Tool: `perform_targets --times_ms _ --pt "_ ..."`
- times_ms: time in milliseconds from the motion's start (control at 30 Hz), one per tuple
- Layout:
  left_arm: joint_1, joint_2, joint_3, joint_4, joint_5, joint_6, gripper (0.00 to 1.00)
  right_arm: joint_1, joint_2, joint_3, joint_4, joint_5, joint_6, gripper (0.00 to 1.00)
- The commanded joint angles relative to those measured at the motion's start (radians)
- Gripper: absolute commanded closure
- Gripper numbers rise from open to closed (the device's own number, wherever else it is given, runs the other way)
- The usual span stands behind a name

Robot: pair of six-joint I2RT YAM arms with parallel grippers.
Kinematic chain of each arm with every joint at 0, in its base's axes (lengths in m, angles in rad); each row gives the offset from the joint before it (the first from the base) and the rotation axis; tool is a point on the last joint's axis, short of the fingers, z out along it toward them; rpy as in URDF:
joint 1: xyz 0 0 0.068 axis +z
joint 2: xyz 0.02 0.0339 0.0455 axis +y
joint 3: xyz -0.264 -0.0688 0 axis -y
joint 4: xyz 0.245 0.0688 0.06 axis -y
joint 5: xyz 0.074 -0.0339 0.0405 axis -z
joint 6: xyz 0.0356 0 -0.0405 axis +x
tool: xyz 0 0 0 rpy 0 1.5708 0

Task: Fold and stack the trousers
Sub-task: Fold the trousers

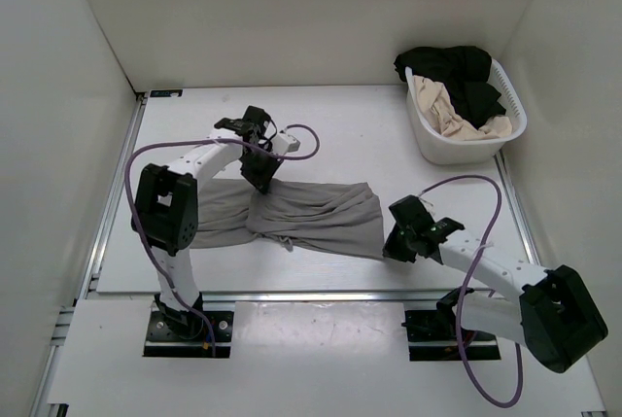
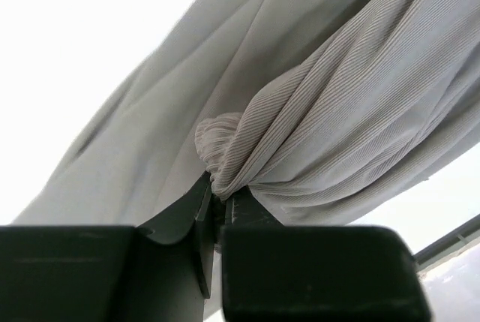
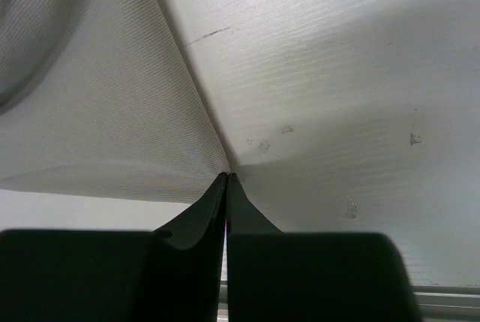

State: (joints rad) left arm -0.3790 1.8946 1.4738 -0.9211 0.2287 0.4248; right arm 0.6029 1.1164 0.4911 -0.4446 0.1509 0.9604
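Note:
The grey-taupe trousers [image 1: 311, 218] lie stretched across the table's middle, bunched near their centre. My left gripper [image 1: 260, 182] is shut on a gathered bunch of the trousers at their upper edge; the left wrist view shows the ribbed fabric [image 2: 315, 112] pinched between its closed jaws [image 2: 218, 196]. My right gripper [image 1: 393, 250] is shut on the trousers' right corner, low over the table; the right wrist view shows the cloth [image 3: 105, 112] running into its closed fingertips [image 3: 227, 177].
A white laundry basket [image 1: 457, 148] stands at the back right, holding a black garment [image 1: 457, 72] and a beige-cream garment [image 1: 449, 111]. White walls enclose the table on three sides. Purple cables loop from both arms.

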Motion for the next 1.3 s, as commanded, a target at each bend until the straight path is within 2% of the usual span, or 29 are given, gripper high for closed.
perform_targets --times_ms 0,67,100,167,200,233,267,300,333,400,467,533,600,700,833,867,933,967,1000,1100,1233,1267 --pt "0.017 0.013 -0.024 -0.002 -0.061 -0.038 0.85 -0.003 -0.032 -0.031 -0.029 0.012 -0.012 1.00" --pt "0.029 0.035 -0.024 -0.002 -0.081 -0.050 0.84 -0.003 -0.043 -0.031 -0.029 0.012 -0.012 1.00" --pt "0.043 0.044 -0.015 0.007 -0.081 -0.063 0.79 -0.003 -0.052 -0.042 -0.029 0.012 -0.021 1.00" --pt "0.052 0.064 0.008 0.007 -0.071 -0.063 0.64 -0.003 -0.052 -0.042 -0.020 0.001 -0.047 1.00" --pt "0.052 0.078 0.032 0.007 -0.049 -0.063 0.58 -0.003 -0.052 -0.031 -0.020 -0.013 -0.061 0.93" --pt "0.052 0.078 0.045 0.007 -0.034 -0.063 0.45 -0.003 -0.052 -0.001 -0.035 -0.013 -0.075 0.79" --pt "0.052 0.078 0.054 -0.004 -0.010 -0.063 0.42 -0.003 -0.052 0.013 -0.036 -0.013 -0.107 0.62" --pt "0.052 0.078 0.068 -0.004 0.000 -0.063 0.39 -0.003 -0.052 0.030 -0.051 -0.002 -0.123 0.28" --pt "0.052 0.069 0.068 -0.016 0.000 -0.063 0.31 -0.003 -0.065 0.059 -0.061 0.007 -0.135 0.21" --pt "0.052 0.046 0.068 -0.025 0.009 -0.063 0.23 -0.015 -0.079 0.089 -0.062 0.025 -0.181 0.16" --pt "0.052 0.018 0.068 -0.035 0.009 -0.063 0.20 -0.072 -0.079 0.127 -0.017 0.026 -0.227 0.14" --pt "0.052 -0.005 0.068 -0.044 0.009 -0.063 0.17 -0.121 -0.011 0.150 0.039 -0.026 -0.247 0.14" --pt "0.061 -0.041 0.077 -0.056 0.009 -0.063 0.15 -0.173 0.096 0.159 0.075 -0.138 -0.262 0.14" --pt "0.104 -0.103 0.065 -0.068 -0.023 -0.072 0.10 -0.173 0.239 0.187 0.131 -0.224 -0.290 0.17" --pt "0.195 -0.181 -0.018 -0.068 -0.087 -0.081 0.08 -0.173 0.341 0.201 0.184 -0.246 -0.290 0.23" --pt "0.247 -0.192 -0.065 -0.059 -0.098 -0.081 0.08 -0.183 0.353 0.211 0.175 -0.235 -0.279 0.39" --pt "0.308 -0.212 -0.118 -0.049 -0.127 -0.072 0.08 -0.183 0.385 0.211 0.164 -0.237 -0.269 0.55" --pt "0.368 -0.225 -0.171 -0.039 -0.138 -0.072 0.08 -0.192 0.404 0.211 0.164 -0.252 -0.269 0.87" --pt "0.394 -0.236 -0.196 -0.018 -0.150 -0.058 0.08 -0.192 0.404 0.211 0.164 -0.252 -0.255 0.99" --pt "0.472 -0.247 -0.277 0.014 -0.186 -0.017 0.08 -0.212 0.418 0.211 0.155 -0.252 -0.236 1.00" --pt "0.494 -0.230 -0.313 0.036 -0.206 0.012 0.07 -0.279 0.369 0.222 0.069 -0.171 -0.215 1.00" --pt "0.494 -0.221 -0.313 0.036 -0.206 0.012 0.03 -0.325 0.324 0.222 0.048 -0.154 -0.215 1.00"
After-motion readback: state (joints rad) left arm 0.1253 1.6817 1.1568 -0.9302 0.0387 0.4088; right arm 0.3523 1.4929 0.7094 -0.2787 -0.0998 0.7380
